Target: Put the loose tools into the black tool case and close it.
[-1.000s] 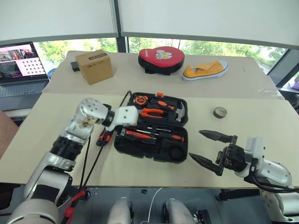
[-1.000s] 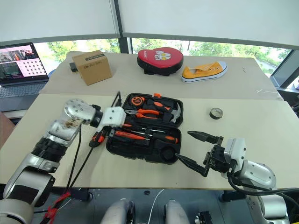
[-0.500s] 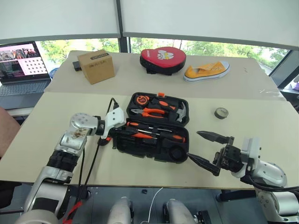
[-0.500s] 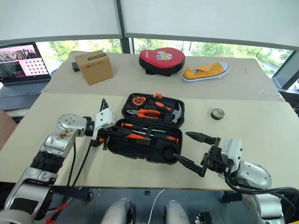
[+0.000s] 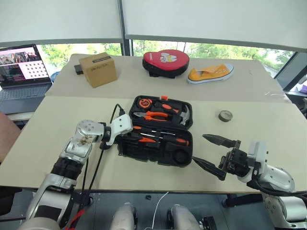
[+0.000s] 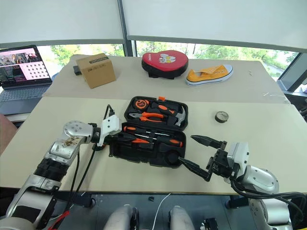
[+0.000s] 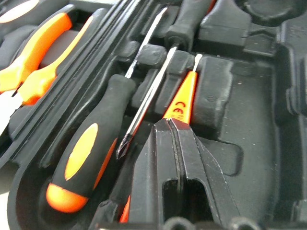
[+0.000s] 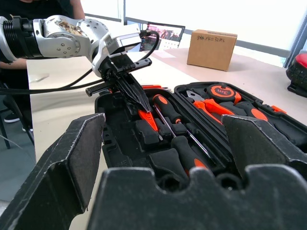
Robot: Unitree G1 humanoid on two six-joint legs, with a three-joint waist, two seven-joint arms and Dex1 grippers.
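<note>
item: black tool case (image 5: pixel 156 130), lying open on the near table, lid half holding pliers (image 5: pixel 154 115), hammer (image 5: pixel 184 115) and tape measure (image 5: pixel 144 102), front half holding 2 long screwdrivers, 1 seen closely in the left wrist view (image 7: pixel 91 155). item: slim orange tester screwdriver (image 7: pixel 181 103), sitting in the front half under the left gripper (image 7: pixel 170 125), whose fingers are pressing together at the tester's handle end; whether they are pinching it or only touching cannot be told. item: right gripper (image 5: pixel 214 150), hovering with jaws spread wide beside the case's right corner, holding nothing. item: small grey tape roll (image 5: pixel 225 115), resting on the table well right of the case, not yet packed. handling notes: tester appearing light, stiff and smooth, likely slippery, best pinched across the handle; tape roll appearing light and rigid, best taken across its rim; case appearing hard, lid best pushed at its far edge.
</note>
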